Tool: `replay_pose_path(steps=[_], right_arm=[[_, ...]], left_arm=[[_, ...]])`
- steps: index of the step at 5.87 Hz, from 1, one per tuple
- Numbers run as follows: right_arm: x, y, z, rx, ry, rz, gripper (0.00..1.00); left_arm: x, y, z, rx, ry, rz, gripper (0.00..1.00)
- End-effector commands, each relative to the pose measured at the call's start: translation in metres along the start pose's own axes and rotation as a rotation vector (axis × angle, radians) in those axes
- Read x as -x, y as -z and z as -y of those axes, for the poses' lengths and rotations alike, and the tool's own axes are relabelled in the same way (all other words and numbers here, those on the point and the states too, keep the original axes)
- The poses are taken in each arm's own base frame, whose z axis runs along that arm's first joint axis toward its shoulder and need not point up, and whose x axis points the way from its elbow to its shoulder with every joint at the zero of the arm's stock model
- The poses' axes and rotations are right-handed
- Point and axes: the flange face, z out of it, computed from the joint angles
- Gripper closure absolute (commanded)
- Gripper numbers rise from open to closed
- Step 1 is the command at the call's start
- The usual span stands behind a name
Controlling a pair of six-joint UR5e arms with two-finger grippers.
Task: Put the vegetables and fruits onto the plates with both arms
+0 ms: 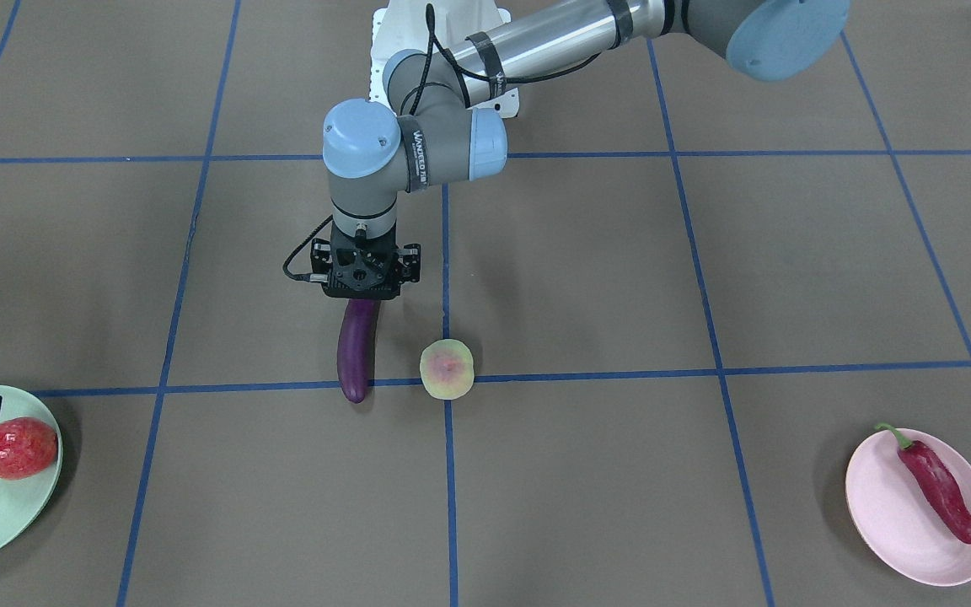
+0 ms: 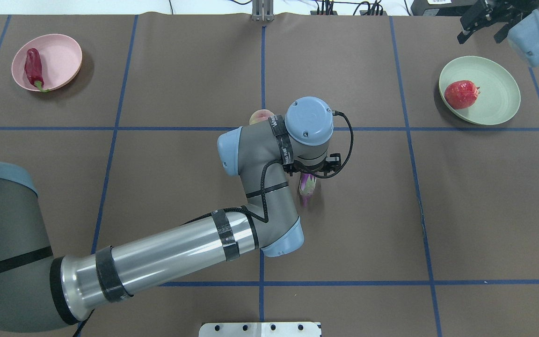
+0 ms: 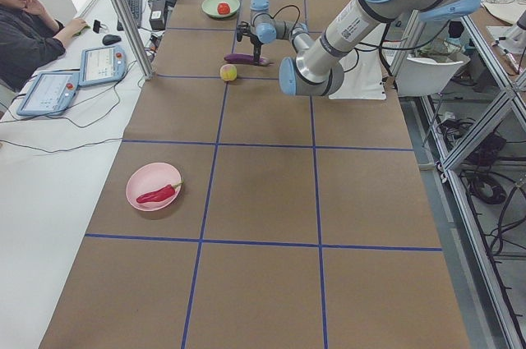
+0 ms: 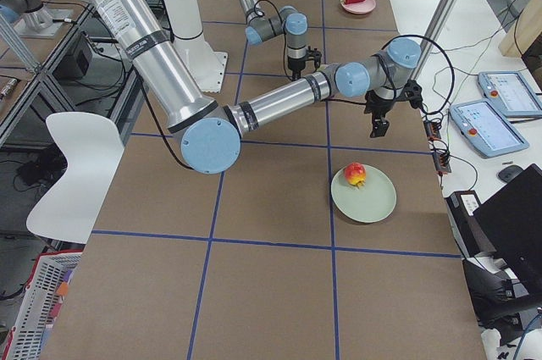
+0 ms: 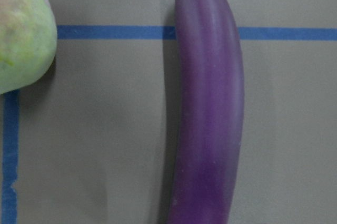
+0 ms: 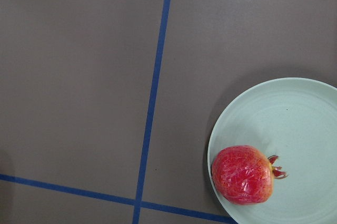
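Left gripper (image 1: 361, 293), jaws mostly open, sits at the eggplant's (image 1: 356, 350) cap end; gripped there, the long body may droop, slip or knock the nearby yellow-green fruit (image 1: 447, 368).

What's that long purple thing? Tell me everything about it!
It is an eggplant: long, slim, curved, glossy purple, with a pale green cap. It lies flat on the brown table, its rounded tip across a blue tape line. The left gripper hangs over its cap end; it does not grip yet. The yellow-green fruit sits beside it, apart.
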Motion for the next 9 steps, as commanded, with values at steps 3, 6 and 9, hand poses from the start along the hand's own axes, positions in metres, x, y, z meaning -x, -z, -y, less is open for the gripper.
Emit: replay_pose_path(steps=[3,6,9], right_arm=[[0.029,0.018,0.001,-0.019,-0.060,0.043,0.01],[0.101,0.036,0.002,-0.032,-0.158,0.106,0.01],[0.171,0.013,-0.002,0.003,-0.181,0.120,0.01]], left_arm=[[-0.005,-0.008,-0.015,0.017,-0.006,0.003,0.37],[-0.011,0.011,-0.009,0.003,-0.003,-0.030,1.00],[0.027,0.082,0.069,0.100,0.097,-0.052,1.00]])
